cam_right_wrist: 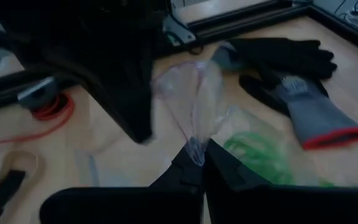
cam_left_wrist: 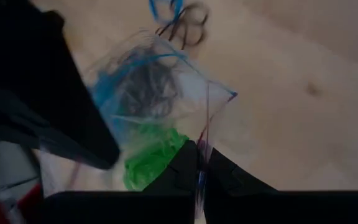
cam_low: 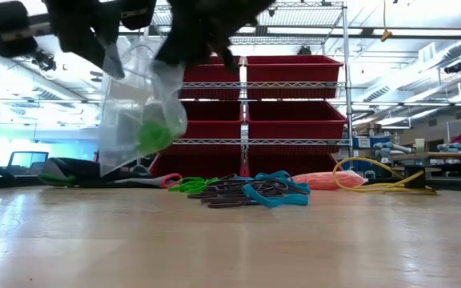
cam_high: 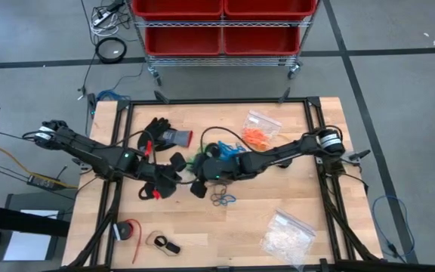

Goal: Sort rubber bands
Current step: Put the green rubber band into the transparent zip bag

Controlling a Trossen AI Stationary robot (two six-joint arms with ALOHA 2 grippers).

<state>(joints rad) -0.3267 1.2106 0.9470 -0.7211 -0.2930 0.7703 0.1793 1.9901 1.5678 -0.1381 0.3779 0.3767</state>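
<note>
**A:** Where do your grippers stand?

**B:** Your left gripper (cam_left_wrist: pixel 199 167) is pinched tight on one edge of the clear bag (cam_low: pixel 138 112); your right gripper (cam_right_wrist: pixel 197 158) is clamped on the bag's other edge; both meet above the middle of the table (cam_high: pixel 278 204), and in the low view the bag hangs clear of the wood between them.

**A:** And the rubber bands?

**B:** A clump of green bands (cam_low: pixel 157 134) sits in the bag's bottom; on the table below lies a loose heap of black and blue bands (cam_low: pixel 254 190) with a few green ones beside it; an orange lot sits in a second bag (cam_high: pixel 259 134) nearer the far edge.

**A:** Anything else near you?

**B:** Black gloves (cam_high: pixel 165 136) lie just behind your left arm; a bag of whitish pieces (cam_high: pixel 287 236) rests well apart, near the front right corner.
</note>
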